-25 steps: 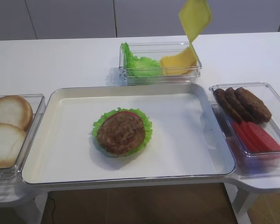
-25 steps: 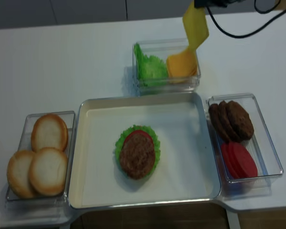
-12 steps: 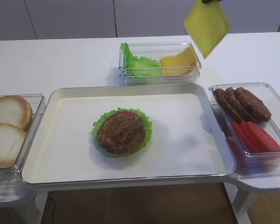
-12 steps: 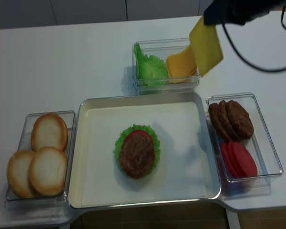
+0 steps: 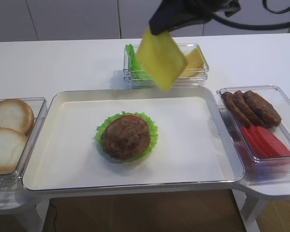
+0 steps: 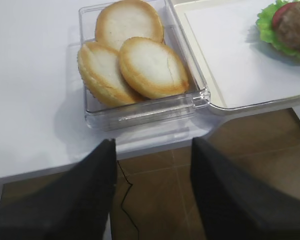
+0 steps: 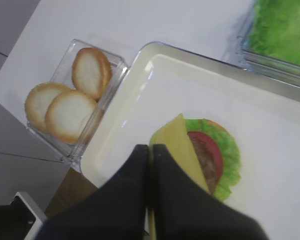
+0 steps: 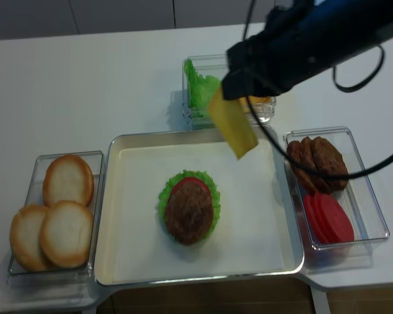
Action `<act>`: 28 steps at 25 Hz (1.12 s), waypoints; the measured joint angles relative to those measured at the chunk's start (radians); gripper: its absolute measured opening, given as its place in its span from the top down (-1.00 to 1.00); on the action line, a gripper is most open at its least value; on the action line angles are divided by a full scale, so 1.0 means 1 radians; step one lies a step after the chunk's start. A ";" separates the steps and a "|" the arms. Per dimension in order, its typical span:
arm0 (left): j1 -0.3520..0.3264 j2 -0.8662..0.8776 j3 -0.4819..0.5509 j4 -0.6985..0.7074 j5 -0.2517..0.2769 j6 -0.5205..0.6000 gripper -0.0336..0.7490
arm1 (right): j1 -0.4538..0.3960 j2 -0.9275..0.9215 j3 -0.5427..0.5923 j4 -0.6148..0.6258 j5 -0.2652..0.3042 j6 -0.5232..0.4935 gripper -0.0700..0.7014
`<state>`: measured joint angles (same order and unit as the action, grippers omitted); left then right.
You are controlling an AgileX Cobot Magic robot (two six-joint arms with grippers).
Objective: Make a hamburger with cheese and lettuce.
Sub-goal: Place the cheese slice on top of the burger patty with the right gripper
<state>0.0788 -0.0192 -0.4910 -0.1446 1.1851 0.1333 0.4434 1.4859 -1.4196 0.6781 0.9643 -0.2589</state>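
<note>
One hamburger [image 5: 126, 137] sits mid-frame on one large tray [image 5: 193, 164]. Three bun halves [image 8: 52, 221] fill the container at lower left. At right, one container holds three loose patties [image 5: 251, 108] and roughly three tomato slices [image 5: 266, 141]. One cheese slice [image 5: 161, 58] hangs near top center, in front of one container of lettuce [image 5: 132, 62] and more cheese.

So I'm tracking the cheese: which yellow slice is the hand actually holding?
The cheese dangling in the air from the shut right hand, above the tray's far edge; the other slices lie in the clear bin.
</note>
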 joint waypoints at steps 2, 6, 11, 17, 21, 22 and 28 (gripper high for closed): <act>0.000 0.000 0.000 0.000 0.000 0.000 -0.01 | 0.046 0.009 0.000 -0.002 -0.019 0.007 0.81; 0.000 0.000 0.000 0.000 0.000 0.000 -0.01 | 0.122 0.055 0.000 -0.004 -0.048 0.025 0.81; 0.000 0.000 0.000 0.000 0.000 0.000 -0.01 | 0.199 0.114 0.000 -0.007 -0.071 0.034 0.81; 0.000 0.000 0.000 0.000 0.000 0.000 -0.01 | 0.255 0.182 0.000 -0.023 -0.080 0.036 0.81; 0.000 0.000 0.000 0.000 0.000 0.000 -0.01 | 0.258 0.216 0.000 -0.038 -0.081 0.036 0.81; 0.000 0.000 0.000 0.000 0.000 0.000 -0.01 | 0.258 0.223 0.000 -0.046 -0.084 0.038 0.81; 0.000 0.000 0.000 0.000 0.000 0.000 -0.01 | 0.258 0.246 0.000 -0.062 -0.088 0.031 0.81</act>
<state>0.0788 -0.0192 -0.4910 -0.1446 1.1851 0.1333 0.7012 1.7314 -1.4196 0.6158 0.8760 -0.2277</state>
